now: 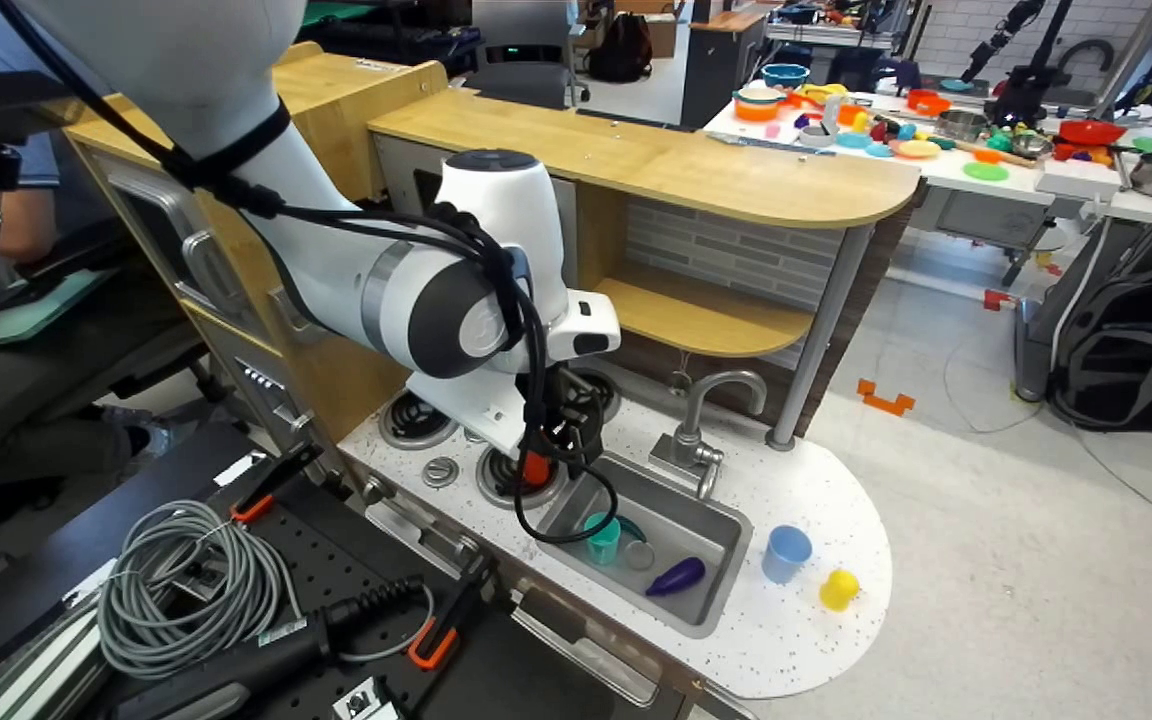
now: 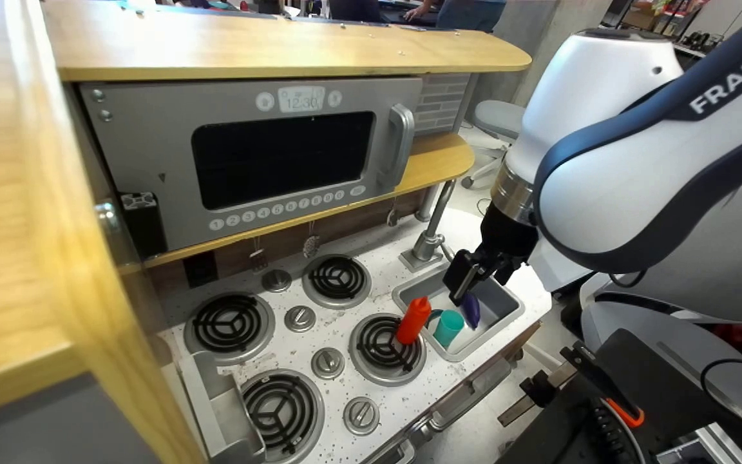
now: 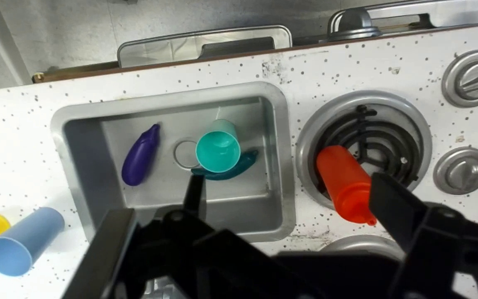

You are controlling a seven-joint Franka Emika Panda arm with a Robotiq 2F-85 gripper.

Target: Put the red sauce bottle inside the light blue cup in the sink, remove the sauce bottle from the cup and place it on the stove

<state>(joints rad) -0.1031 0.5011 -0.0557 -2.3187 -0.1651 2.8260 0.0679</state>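
The red sauce bottle stands upright on a burner of the stove, beside the sink's edge. It also shows in both exterior views. The light blue cup, pale blue-green, stands in the sink with its mouth up and nothing visible inside; it shows in both exterior views. My gripper is open and empty, above the sink, apart from the bottle. In the wrist view, the right finger overlaps the bottle's edge. Cables partly hide the gripper in an exterior view.
A purple eggplant and a dark teal curved item lie in the sink. A blue cup and a yellow item are on the counter. The faucet rises behind the sink; a microwave and shelf overhang the stove.
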